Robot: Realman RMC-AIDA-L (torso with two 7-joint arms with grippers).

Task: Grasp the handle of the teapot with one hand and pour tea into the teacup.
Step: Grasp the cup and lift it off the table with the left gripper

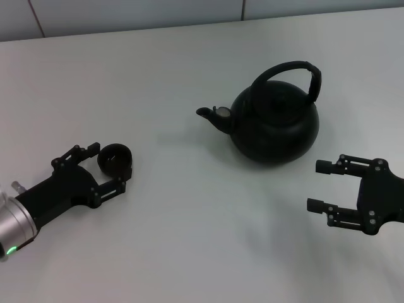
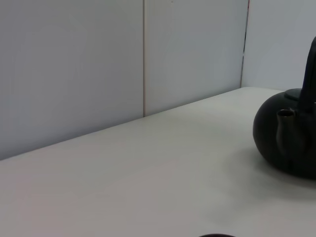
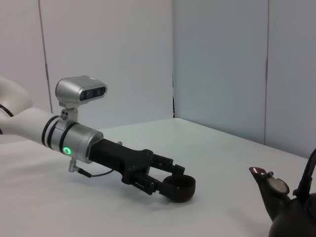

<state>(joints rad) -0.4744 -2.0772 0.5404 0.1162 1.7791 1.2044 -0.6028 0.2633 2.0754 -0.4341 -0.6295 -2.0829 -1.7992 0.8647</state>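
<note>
- The left gripper (image 1: 106, 169) sits at the near left of the white table (image 1: 189, 240), its two black fingers (image 1: 79, 152) set on either side of the teacup (image 1: 115, 159); they are still open, not yet holding it.
- The teacup is a tiny round black bowl resting on the table, well apart from the teapot and to its left.
- In the right wrist view, the same left gripper (image 3: 165, 178) is seen from across the table with the teacup (image 3: 178, 187) between its fingertips, and a silver arm with a green light behind it.
- The right gripper (image 1: 323, 186) hovers at the near right with its fingers (image 1: 323, 166) spread apart, holding nothing.
- It is near the teapot (image 1: 274, 125) but not touching it, sitting nearer and to the right of the pot's body.
- The teapot, large, round and matte black, stands upright at centre right, farther back, with its short spout (image 1: 211, 115) pointing left towards the teacup.
- Its arched handle (image 1: 287, 72) rises over the lid, free of any grip.
- Progress, as a judgement: early. The cup is not yet gripped, the handle is not yet grasped, and lifting, carrying over and pouring all remain.
</note>
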